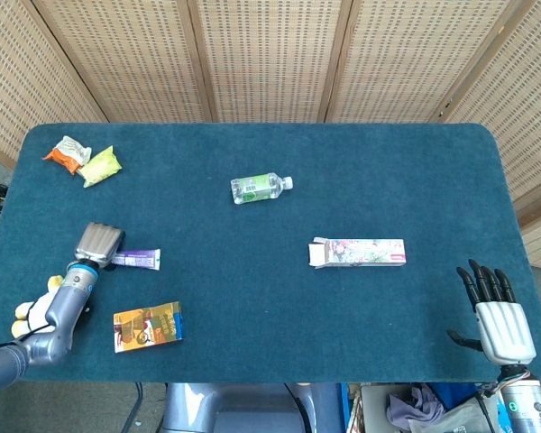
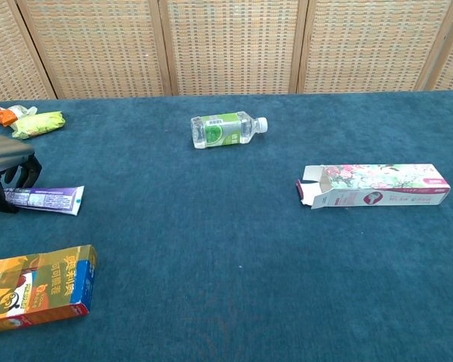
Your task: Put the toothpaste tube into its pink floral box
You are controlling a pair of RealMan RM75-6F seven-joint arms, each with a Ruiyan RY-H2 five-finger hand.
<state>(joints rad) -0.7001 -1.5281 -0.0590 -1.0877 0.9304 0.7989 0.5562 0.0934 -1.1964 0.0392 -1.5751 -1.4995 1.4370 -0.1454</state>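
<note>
Toothpaste tube (image 2: 49, 199) flat on the blue table (image 1: 388, 171) at its left side, cap end under the curled fingers of the left hand (image 1: 100, 244), whose grip cannot be told; pink floral box (image 1: 358, 253) well right, flap open; right hand (image 1: 499, 311) open, fingers spread, at the table's right corner.
</note>
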